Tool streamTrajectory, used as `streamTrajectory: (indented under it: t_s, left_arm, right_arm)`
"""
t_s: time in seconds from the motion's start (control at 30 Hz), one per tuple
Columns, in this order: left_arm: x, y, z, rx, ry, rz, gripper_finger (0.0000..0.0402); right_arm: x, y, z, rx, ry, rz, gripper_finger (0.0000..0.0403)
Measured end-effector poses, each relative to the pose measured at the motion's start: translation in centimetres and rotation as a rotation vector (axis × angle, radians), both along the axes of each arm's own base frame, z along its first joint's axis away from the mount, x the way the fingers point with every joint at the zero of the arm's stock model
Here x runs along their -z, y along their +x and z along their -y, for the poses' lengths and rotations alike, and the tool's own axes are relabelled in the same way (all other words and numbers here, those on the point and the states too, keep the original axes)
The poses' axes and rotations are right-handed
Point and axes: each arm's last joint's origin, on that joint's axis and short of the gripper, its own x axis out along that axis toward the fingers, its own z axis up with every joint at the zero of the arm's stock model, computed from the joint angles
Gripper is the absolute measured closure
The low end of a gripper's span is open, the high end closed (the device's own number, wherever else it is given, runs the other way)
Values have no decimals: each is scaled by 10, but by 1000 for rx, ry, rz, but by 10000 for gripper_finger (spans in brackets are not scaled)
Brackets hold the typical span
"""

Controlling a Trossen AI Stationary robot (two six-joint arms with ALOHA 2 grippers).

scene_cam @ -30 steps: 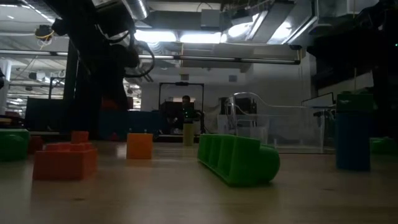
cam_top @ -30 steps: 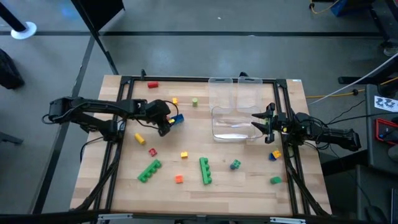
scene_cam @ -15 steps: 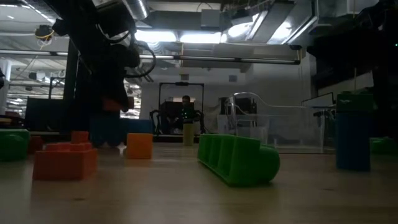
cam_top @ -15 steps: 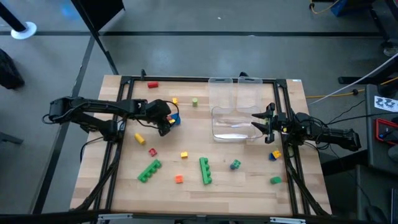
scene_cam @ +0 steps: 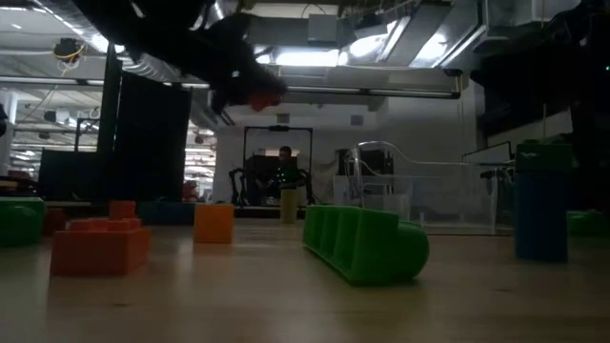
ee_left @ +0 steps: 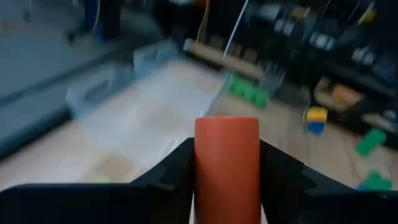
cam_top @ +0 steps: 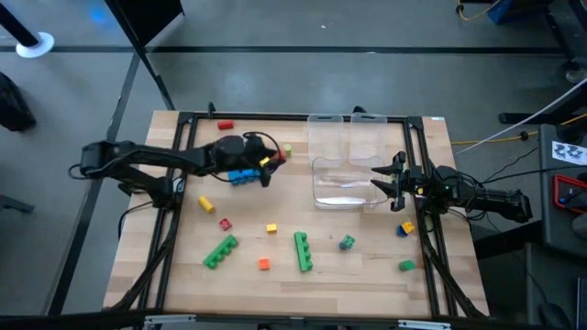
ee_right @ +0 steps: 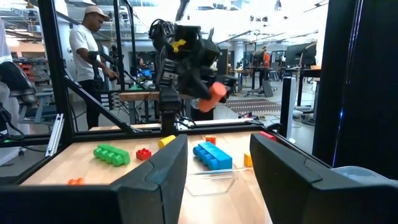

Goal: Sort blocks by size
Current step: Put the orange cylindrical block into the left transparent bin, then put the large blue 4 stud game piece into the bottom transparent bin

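A light wooden table (cam_top: 367,275) carries scattered blocks (cam_top: 303,251): green bars, a blue brick (cam_top: 241,175), small red, yellow and orange pieces, plus a clear plastic tray (cam_top: 347,174) near its right side.

You work on a table (cam_top: 367,266) of pale wood, smooth and matt, with a fine grain showing in the low view. The blocks are hard moulded plastic with a slight sheen: the green studded bar (scene_cam: 367,243) looks glossy on its rounded ends, the orange brick (scene_cam: 100,246) duller. The orange cylinder (ee_left: 227,168) between the left gripper's fingers (ee_left: 174,174) has a smooth, satin plastic face. Those fingers, like the right gripper's fingers (ee_right: 155,174), are dark matt plastic or coated metal; you cannot tell which. The tray (cam_top: 353,188) is clear, glossy plastic. The frame (cam_top: 183,128) around the table looks like black matt metal.
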Motion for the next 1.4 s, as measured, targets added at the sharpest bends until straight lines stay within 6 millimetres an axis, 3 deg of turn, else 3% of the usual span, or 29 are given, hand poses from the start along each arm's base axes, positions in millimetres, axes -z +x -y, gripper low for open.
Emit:
streamTrajectory:
  t_s: [0.23, 0.47, 0.7, 0.97, 1.17, 1.3, 1.4]
  left_arm:
    - [17, 40, -27, -53, 73, 187, 273]
    - [41, 92, -60, -99, 69, 161, 273]
    - [62, 125, -78, -118, 58, 137, 272]
    - [75, 140, -84, -127, -5, 76, 267]
    - [75, 145, -85, -132, -37, -41, 220]
    - [61, 145, -85, -122, -4, -59, 198]
    - [32, 138, -83, -94, 45, -71, 192]
  right_arm:
    - [0, 0, 0, 0, -1, 2, 226]
    - [0, 0, 0, 0, -1, 3, 226]
    - [0, 0, 0, 0, -1, 3, 226]
    - [0, 0, 0, 0, -1, 3, 226]
    - [0, 0, 0, 0, -1, 2, 226]
    - [0, 0, 0, 0, -1, 2, 226]
    - [0, 0, 0, 0, -1, 2, 226]
